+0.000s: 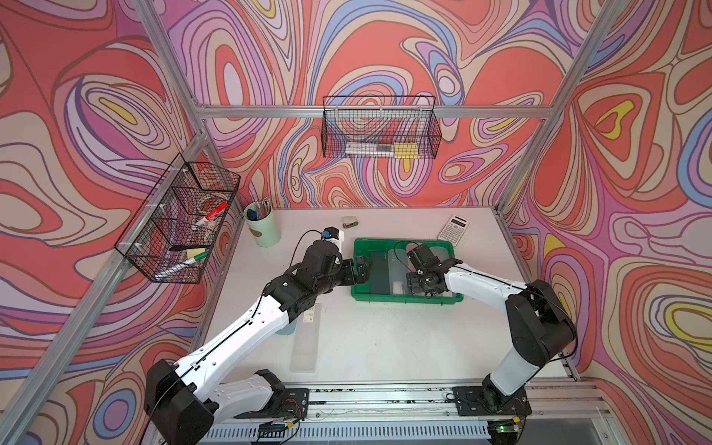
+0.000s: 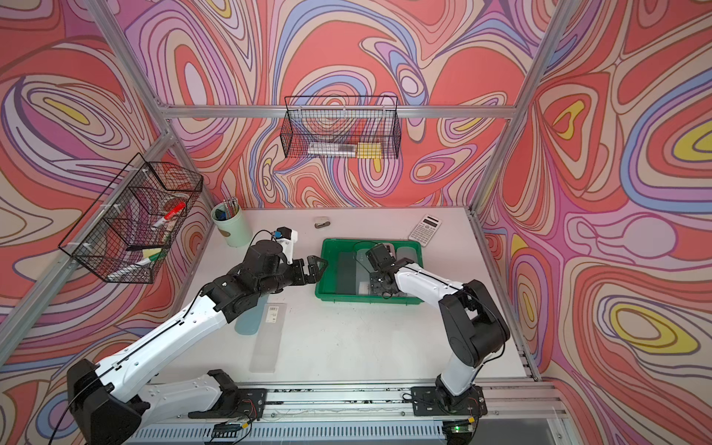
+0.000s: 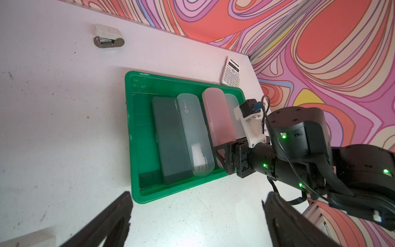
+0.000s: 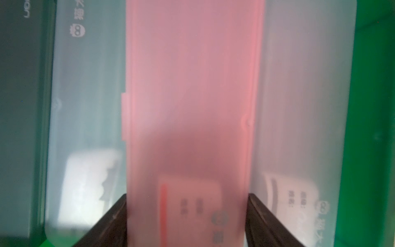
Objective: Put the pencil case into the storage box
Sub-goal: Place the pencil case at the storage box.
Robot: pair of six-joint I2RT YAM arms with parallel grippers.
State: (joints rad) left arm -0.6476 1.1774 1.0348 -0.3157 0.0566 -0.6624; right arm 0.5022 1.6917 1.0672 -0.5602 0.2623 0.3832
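Inside swirl-papered walls, on the white table (image 1: 385, 346) toward its far right corner, the pencil case (image 4: 192, 85) sits within the storage box (image 1: 385, 298). The right gripper (image 4: 187, 196) clamps its front end, while the left gripper (image 3: 198, 193) hangs open at the box's left rim. We would lower it level between the frosted cases (image 4: 85, 85) before releasing, since the blurred close view leaves us unsure it lies flat. It is frosted pink, long and round-cornered.

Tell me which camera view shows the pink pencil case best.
Left wrist view: the pink pencil case shows almost full length in the storage box. Right wrist view: close, blurred, cropped, the right gripper clasping it. In both top views the right arm hides most of it.
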